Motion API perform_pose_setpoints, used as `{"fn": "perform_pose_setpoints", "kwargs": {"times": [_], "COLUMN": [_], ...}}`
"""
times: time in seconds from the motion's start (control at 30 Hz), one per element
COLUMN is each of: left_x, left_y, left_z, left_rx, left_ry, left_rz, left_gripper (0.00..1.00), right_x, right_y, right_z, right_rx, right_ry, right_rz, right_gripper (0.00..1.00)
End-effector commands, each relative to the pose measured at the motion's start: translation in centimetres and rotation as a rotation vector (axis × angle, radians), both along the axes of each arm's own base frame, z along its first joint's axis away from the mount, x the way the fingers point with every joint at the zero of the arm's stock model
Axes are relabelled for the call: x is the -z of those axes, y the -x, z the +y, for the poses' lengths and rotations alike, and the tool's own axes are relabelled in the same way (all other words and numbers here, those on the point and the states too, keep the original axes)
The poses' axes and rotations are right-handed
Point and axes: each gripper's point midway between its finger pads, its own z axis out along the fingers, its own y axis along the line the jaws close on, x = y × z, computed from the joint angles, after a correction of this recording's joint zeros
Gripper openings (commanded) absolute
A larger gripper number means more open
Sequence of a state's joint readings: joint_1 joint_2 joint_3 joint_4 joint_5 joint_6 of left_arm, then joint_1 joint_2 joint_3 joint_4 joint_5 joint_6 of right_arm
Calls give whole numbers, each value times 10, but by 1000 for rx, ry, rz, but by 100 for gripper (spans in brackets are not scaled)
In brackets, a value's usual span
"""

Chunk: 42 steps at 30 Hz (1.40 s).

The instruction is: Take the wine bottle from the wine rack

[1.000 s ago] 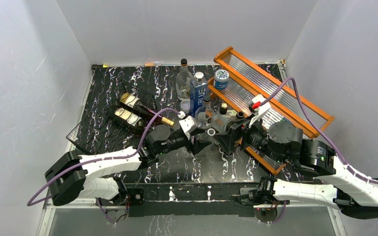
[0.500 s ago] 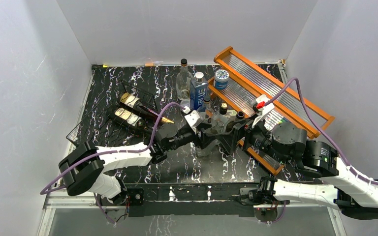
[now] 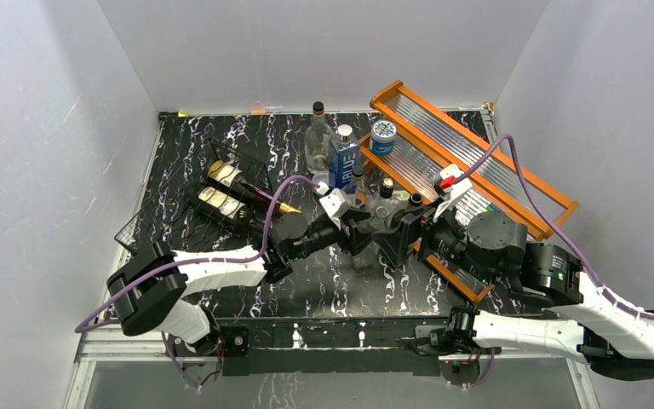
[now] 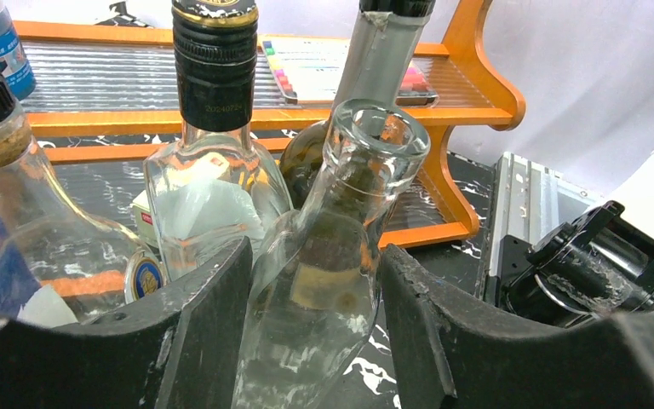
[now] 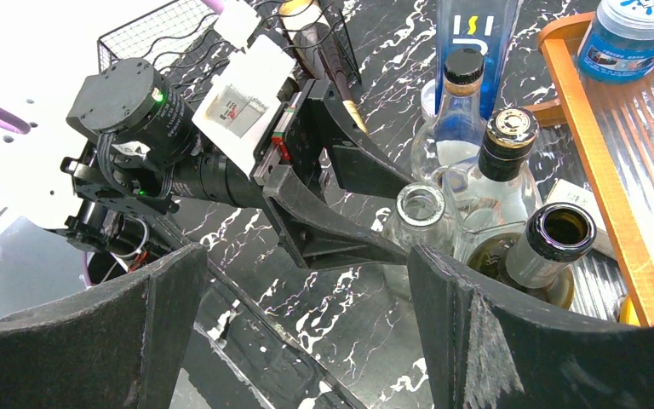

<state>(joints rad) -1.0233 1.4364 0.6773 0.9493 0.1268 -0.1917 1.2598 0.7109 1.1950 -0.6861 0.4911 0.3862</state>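
Observation:
The wine rack [image 3: 140, 230], low black wire, sits at the left with two dark wine bottles [image 3: 232, 210] with gold tops lying on it. My left gripper [image 3: 364, 232] [image 4: 313, 256] reaches right of the rack into the bottle cluster. It is shut on a clear, uncapped glass bottle [image 4: 341, 221] [image 5: 417, 226], which tilts between its fingers. In the right wrist view the left gripper [image 5: 404, 217] holds this bottle near its neck. My right gripper [image 3: 404, 234] [image 5: 306, 256] faces it from the right, open, with nothing held between its fingers.
Several bottles stand tight behind the held one: a black-capped clear bottle [image 4: 213, 162], a dark green open bottle [image 5: 553, 243], a blue-labelled bottle [image 3: 343, 158]. The orange wood-framed shelf [image 3: 511, 183] lies at the right with a blue-lidded jar [image 3: 383, 135]. White walls enclose the table.
My left arm has stretched to the right, carrying the clear bottle up against the standing bottles. The right gripper has not moved and stays open.

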Motion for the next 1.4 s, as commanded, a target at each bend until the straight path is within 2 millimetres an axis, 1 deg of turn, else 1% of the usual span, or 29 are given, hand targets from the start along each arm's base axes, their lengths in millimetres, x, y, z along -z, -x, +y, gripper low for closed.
{"fn": "perform_pose_setpoints", "kwargs": {"times": [0.0,0.2,0.33,0.4,0.53,0.67,0.7,0.73,0.77,0.83,0.93,0.97,1.07,1.17,1.27,1.37], "left_x": [-65,-46,-40,-38,-31,-26,-22,-20,-26,-28,-29,-29,-30,-27,-18,-6], "left_y": [0,-1,2,4,4,6,6,7,8,10,11,12,15,15,12,5], "left_z": [-8,-4,2,6,14,20,20,21,24,27,32,34,39,47,63,87], "left_rx": [16,-2,-1,-6,-31,-37,-39,-40,-39,-43,-50,-49,-51,-77,-143,-248], "left_ry": [183,166,158,157,153,147,142,138,151,154,155,153,135,87,12,-73], "left_rz": [-102,-78,-73,-70,-48,-35,-29,-22,-29,-27,-19,-20,-12,14,61,105], "left_gripper": [30,29,29,32,47,60,64,73,79,88,96,98,98,98,98,98], "right_x": [-9,-10,-9,-10,-10,-10,-9,-8,-8,-7,-3,1,11,20,32,42], "right_y": [-3,-3,-2,-2,-2,-2,-2,-2,-2,-2,-3,-4,-6,-7,-12,-21], "right_z": [4,2,3,3,5,6,7,7,7,8,8,8,10,15,20,17], "right_rx": [12,12,10,9,5,1,1,-1,-2,0,4,8,15,13,28,96], "right_ry": [-34,-38,-39,-40,-40,-38,-35,-31,-30,-25,0,16,62,107,171,230], "right_rz": [-15,-15,-12,-13,-13,-13,-12,-10,-10,-7,-1,4,17,30,41,52], "right_gripper": [98,98,98,98,98,98,98,98,98,98,98,98,98,98,98,98]}}
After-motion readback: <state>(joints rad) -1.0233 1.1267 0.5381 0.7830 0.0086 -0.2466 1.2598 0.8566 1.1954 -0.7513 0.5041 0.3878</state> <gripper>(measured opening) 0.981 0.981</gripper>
